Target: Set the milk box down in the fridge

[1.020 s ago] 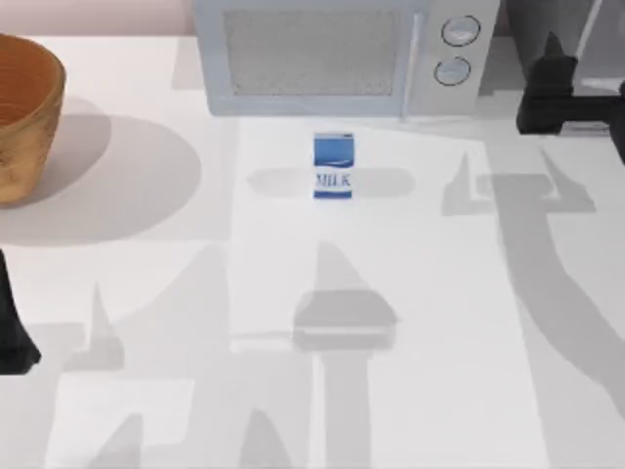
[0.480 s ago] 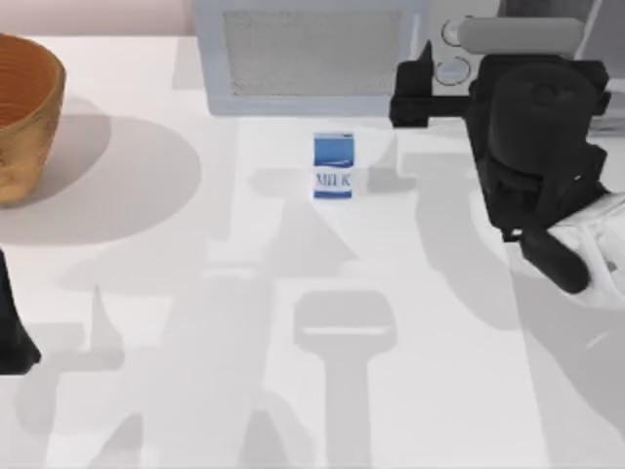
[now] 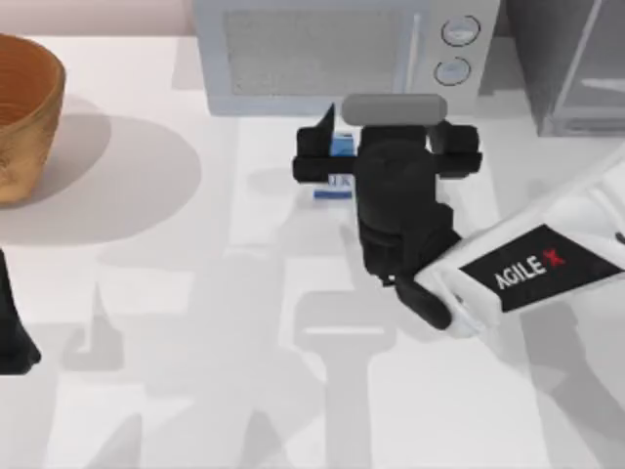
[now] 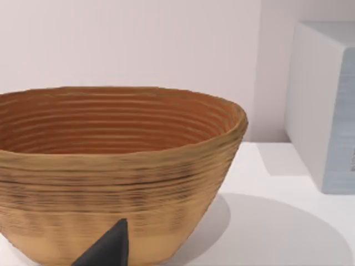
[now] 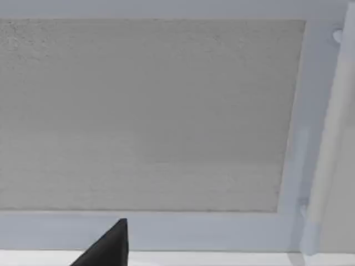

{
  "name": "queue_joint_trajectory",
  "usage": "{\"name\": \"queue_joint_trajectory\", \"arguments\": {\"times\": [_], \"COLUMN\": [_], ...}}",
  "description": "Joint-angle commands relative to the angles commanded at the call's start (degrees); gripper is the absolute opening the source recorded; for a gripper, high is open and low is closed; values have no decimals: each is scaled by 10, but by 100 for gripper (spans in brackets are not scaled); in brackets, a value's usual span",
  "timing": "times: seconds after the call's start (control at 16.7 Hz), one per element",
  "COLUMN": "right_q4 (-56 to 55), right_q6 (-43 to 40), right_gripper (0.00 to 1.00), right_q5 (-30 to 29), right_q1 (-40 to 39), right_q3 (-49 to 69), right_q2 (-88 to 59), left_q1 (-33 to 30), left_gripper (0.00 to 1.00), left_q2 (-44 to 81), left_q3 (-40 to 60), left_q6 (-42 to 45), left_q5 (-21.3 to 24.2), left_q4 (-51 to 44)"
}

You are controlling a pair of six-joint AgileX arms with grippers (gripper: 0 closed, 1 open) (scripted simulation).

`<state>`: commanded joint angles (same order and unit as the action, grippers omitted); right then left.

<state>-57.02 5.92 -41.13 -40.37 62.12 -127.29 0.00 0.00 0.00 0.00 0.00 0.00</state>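
The milk box (image 3: 340, 149), blue with a white band, stands upright on the table just in front of the microwave, and my right arm covers most of it. My right gripper (image 3: 389, 147) hangs over the box and points at the microwave door. Its two fingers are spread wide, and one finger (image 3: 318, 139) stands just left of the box; no contact with the box is visible. One fingertip (image 5: 108, 246) rises before the microwave door in the right wrist view. The fridge (image 3: 547, 59), dark grey with a pale-framed door panel, stands at the back right. My left gripper (image 3: 10, 332) sits parked at the left edge.
A light grey microwave (image 3: 322, 54) with two round knobs fills the back middle, close behind the box. A large woven brown bowl (image 3: 24, 117) stands at the back left; it is right in front of the left wrist camera (image 4: 111, 166). White table extends toward the front.
My right arm has swung from the back right to the middle of the table and now covers the milk box. The box and the left arm have not moved.
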Motion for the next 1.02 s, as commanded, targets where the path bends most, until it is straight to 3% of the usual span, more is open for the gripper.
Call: {"name": "queue_joint_trajectory", "arguments": {"times": [0.36, 1.02], "right_q4": [-73, -72], "right_q6": [8, 7], "right_gripper": [100, 100], "right_q5": [-55, -54], "right_q1": [-48, -43], "right_q3": [79, 106], "right_q2": [-162, -184], "left_q1": [0, 0], "left_gripper": [100, 100], "left_q2": [0, 0], "left_q3": [0, 0], "left_q6": [0, 0], "left_q5": [0, 0], "left_q4": [0, 0]}}
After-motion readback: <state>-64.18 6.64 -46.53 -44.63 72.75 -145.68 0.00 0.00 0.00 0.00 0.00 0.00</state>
